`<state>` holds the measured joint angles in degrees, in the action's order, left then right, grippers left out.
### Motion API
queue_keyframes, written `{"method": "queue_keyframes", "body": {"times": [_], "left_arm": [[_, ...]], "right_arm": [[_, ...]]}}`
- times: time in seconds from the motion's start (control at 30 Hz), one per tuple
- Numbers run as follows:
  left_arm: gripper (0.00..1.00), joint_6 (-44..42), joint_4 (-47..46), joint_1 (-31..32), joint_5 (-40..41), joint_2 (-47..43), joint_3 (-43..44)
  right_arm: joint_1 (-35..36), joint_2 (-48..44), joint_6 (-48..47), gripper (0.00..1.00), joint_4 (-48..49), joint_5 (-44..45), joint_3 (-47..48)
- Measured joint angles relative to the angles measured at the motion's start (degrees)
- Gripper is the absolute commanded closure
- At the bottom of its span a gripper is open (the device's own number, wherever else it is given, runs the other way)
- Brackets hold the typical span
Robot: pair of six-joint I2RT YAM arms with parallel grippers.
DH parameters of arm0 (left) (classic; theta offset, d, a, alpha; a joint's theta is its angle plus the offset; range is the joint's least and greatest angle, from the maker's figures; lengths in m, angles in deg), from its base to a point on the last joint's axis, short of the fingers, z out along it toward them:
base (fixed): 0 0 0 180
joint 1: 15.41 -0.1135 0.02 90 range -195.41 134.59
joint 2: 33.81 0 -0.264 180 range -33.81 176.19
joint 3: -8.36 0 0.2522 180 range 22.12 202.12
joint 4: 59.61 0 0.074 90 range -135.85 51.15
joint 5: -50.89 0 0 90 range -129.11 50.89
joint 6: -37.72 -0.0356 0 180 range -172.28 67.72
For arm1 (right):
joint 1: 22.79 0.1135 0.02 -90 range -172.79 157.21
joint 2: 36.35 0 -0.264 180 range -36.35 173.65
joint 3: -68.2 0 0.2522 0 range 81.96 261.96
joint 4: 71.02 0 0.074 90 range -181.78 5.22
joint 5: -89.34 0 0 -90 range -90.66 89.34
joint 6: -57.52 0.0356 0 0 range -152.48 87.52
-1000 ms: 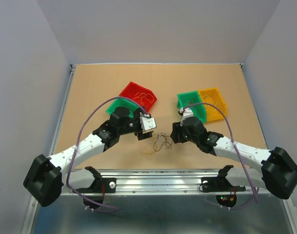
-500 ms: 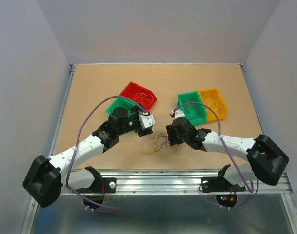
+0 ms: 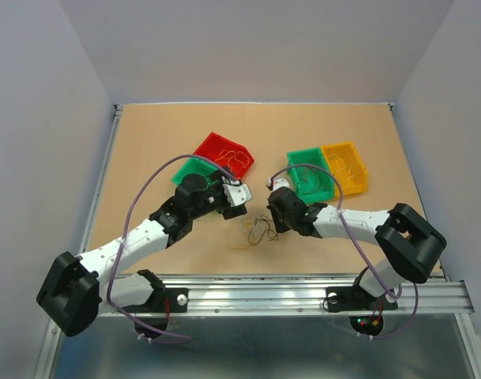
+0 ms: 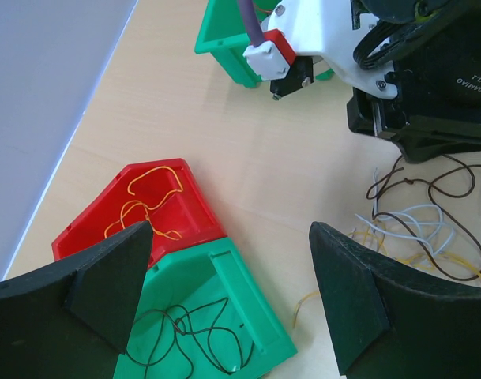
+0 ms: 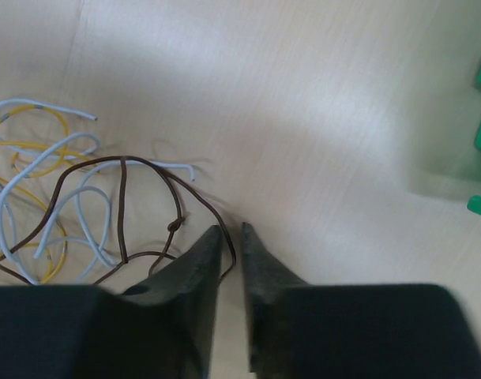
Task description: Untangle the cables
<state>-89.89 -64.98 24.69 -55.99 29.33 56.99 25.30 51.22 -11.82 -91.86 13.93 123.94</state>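
Observation:
The cables (image 3: 256, 231) lie as a small loopy tangle of brown, whitish and yellow wires on the table between my two grippers. My left gripper (image 3: 234, 197) hovers just left of the tangle. In the left wrist view it (image 4: 231, 229) is wide open and empty, with the tangle (image 4: 418, 229) to its right. My right gripper (image 3: 273, 218) is at the tangle's right edge. In the right wrist view it (image 5: 231, 229) is open by only a narrow gap, low over the table. A loop of the brown cable (image 5: 122, 205) runs between its fingertips (image 5: 204, 257); the white and yellow wires lie to the left.
A red bin (image 3: 224, 152) with an orange-yellow wire and a green bin (image 3: 191, 171) with a dark wire stand behind my left gripper. A second green bin (image 3: 311, 172) and a yellow bin (image 3: 344, 167), each with wires, stand behind my right arm.
My right arm has lowered its gripper at the tangle's right edge. My left gripper has drawn slightly back from the tangle. The tangle has barely moved.

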Motion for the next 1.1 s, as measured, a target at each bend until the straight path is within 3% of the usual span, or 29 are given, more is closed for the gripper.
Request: {"method": "queue_keyframes", "body": {"times": [0.07,0.2,0.3,0.47,0.57,0.77,0.93,1.1], "left_arm": [[0.08,0.00,0.00,0.00,0.04,0.00,-0.04],[0.08,0.00,0.00,0.00,0.07,0.00,-0.04],[0.08,-0.02,-0.07,0.00,0.00,0.00,-0.09],[0.07,-0.07,-0.35,0.00,-0.72,-0.37,-0.52],[0.06,-0.31,-0.33,0.00,-2.05,-1.25,-0.81],[0.03,-1.16,-0.74,0.02,-5.68,-3.93,-2.43],[0.03,-1.44,-1.51,0.02,-12.74,-5.57,-4.26],[0.04,1.92,-6.21,0.04,-20.06,-5.07,-4.37]], "right_arm": [[0.00,0.00,-0.13,0.99,-0.33,-0.04,0.00],[0.00,-0.81,-0.28,0.99,-1.01,0.57,-0.02],[0.00,-7.78,-0.11,0.99,-1.38,1.53,-1.29],[0.00,-31.91,-0.37,1.00,4.70,0.48,-9.25],[0.00,-51.52,-0.96,0.99,8.92,-1.88,-15.63],[0.00,-73.83,-1.18,0.99,13.75,-7.17,-22.60],[0.00,-76.22,-1.29,0.99,15.76,-10.73,-24.09],[0.00,-72.94,-1.40,0.99,19.71,-14.32,-25.46]]}}
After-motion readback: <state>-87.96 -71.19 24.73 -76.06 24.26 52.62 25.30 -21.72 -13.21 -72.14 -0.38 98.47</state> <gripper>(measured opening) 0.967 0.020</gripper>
